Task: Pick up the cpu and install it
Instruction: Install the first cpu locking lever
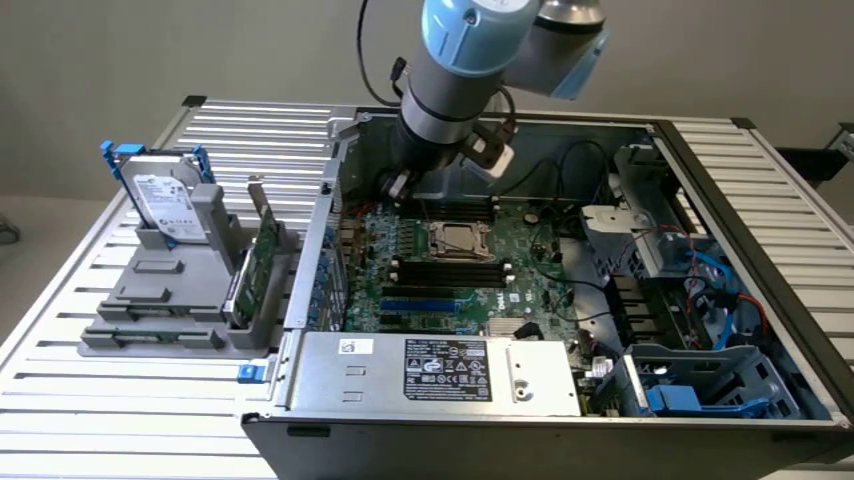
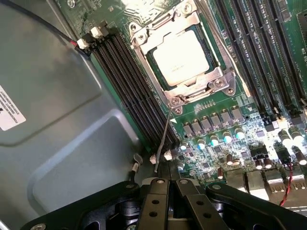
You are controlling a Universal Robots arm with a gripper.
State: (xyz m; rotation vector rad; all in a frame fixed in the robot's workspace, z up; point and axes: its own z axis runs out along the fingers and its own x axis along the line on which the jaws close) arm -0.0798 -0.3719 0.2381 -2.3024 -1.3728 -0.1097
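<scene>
Nearest to the wrist camera are the black links of the gripper (image 2: 172,191); its jaws are closed together, with nothing between them. In the exterior view the gripper (image 1: 400,187) hangs inside the open computer case (image 1: 534,448), low over the green motherboard (image 1: 534,300). The cpu (image 2: 181,58) is not held. It lies flat in the socket frame (image 2: 218,79), whose metal border goes around all four of its sides; I cannot tell if the frame presses on its edges. In the exterior view the cpu (image 1: 458,240) is at about 5 o'clock from the gripper, near but apart, and the black memory slots (image 1: 454,272) are at 6 o'clock from the cpu. A thin lever (image 2: 163,139) runs from one corner of the frame toward the gripper.

I judge the cpu to be light, stiff and very thin. Its metal top looks smooth, so hard fingers may slip on it, and the underside with the contacts is probably fragile, so scraping or tilting could damage it. Two opposite side edges seem the best place to take hold, but the frame leaves very little room beside them
</scene>
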